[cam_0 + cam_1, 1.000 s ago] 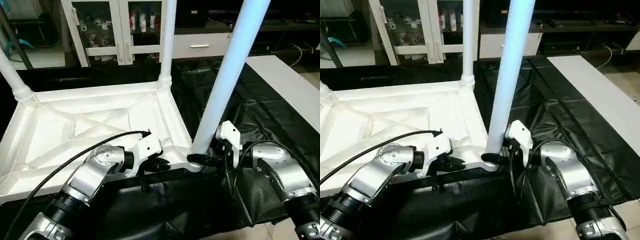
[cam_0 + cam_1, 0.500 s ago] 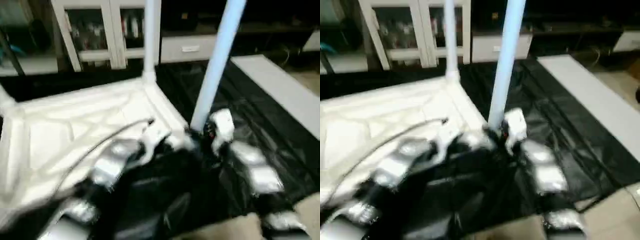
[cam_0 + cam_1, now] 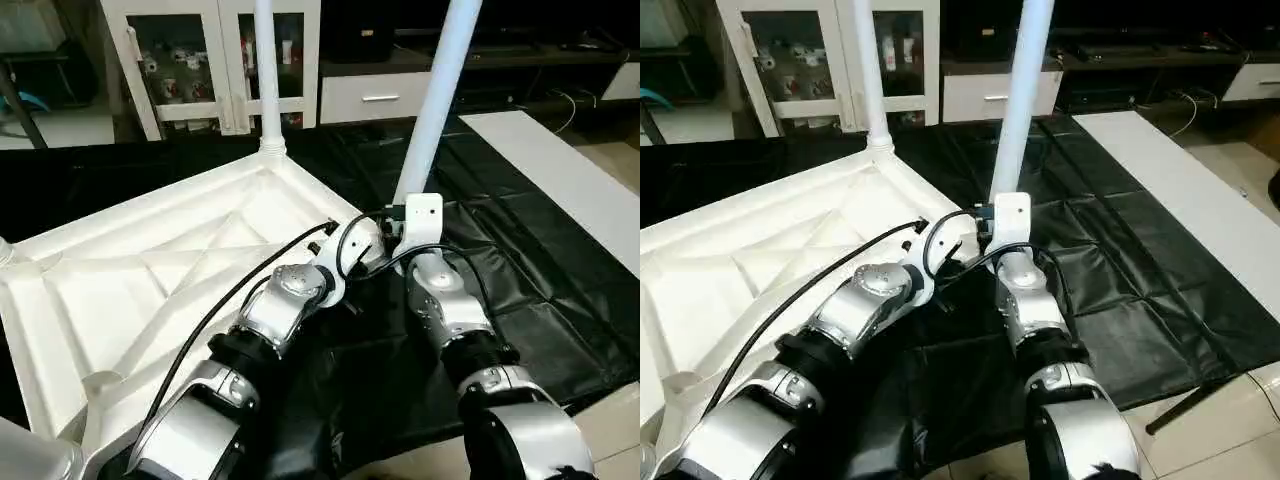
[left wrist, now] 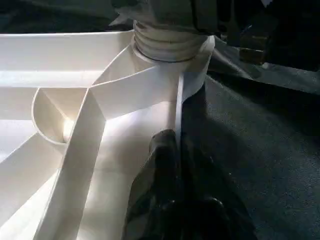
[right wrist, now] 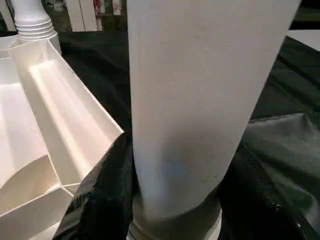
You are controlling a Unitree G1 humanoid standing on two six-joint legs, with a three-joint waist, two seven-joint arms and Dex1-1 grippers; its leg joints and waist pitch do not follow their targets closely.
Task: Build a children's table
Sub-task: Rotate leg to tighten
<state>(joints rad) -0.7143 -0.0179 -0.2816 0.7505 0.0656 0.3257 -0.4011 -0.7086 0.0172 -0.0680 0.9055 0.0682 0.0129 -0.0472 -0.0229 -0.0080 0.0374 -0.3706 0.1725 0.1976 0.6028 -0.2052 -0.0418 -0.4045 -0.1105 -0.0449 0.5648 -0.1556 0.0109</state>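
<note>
Right pincer (image 5: pixel 175 200) is clasping the near leg (image 3: pixel 437 100) at its corner socket, left pincer (image 4: pixel 170 165) is pinching the tabletop (image 3: pixel 150 270) rim on the black-covered table; sideways pull risks unseating the leg.

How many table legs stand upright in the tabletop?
4: one leg at the far corner, one leg at the right corner beside the pincers. The other two, at the left and near left corners, are partly cut off.

Floor: pale tiled floor (image 3: pixel 1200 425) showed at the near right.
Cover: a black crinkled plastic sheet (image 3: pixel 1120 270) lay spread across a table.
On the sheet: the white plastic square tabletop (image 3: pixel 150 270) lay ribbed side up at left.
Far right: a flat plain white board (image 3: pixel 560 175) lay alongside the sheet.
</note>
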